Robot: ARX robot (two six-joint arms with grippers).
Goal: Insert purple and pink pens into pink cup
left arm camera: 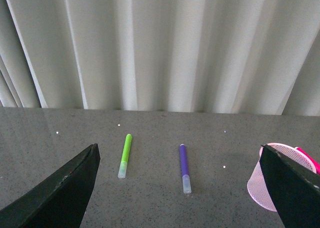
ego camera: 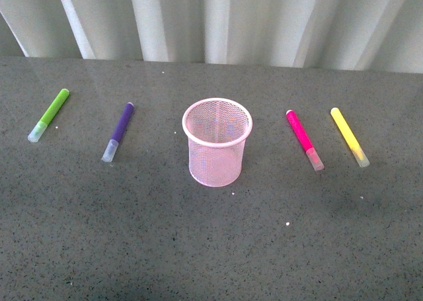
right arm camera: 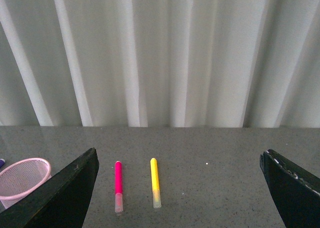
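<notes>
The pink cup [ego camera: 215, 163] stands upright mid-worktop [ego camera: 211, 255], clear of everything. The purple pen [ego camera: 119, 130] lies flat to its left and the pink pen [ego camera: 302, 137] to its right. A green marker [ego camera: 50, 114] and a yellow marker [ego camera: 348, 135] lie farther out. A curtain [ego camera: 218, 20] hangs behind the far edge. The left gripper [left arm camera: 178, 153] and right gripper [right arm camera: 180, 158] both gape wide, holding nothing.

Pink cup [ego camera: 217, 152] upright at middle of surface [ego camera: 211, 255], mouth facing up, reachable from above. Purple pen [ego camera: 119, 131] flat left of cup, open surface on both its sides. Lime green marker [ego camera: 49, 115] further left, well apart. Pink pen [ego camera: 304, 139] flat right of cup. Yellow marker [ego camera: 349, 137] near on its outer side, tighter gap there. Broad bare surface in front of all. Curtain [ego camera: 211, 23] walls off far edge.
</notes>
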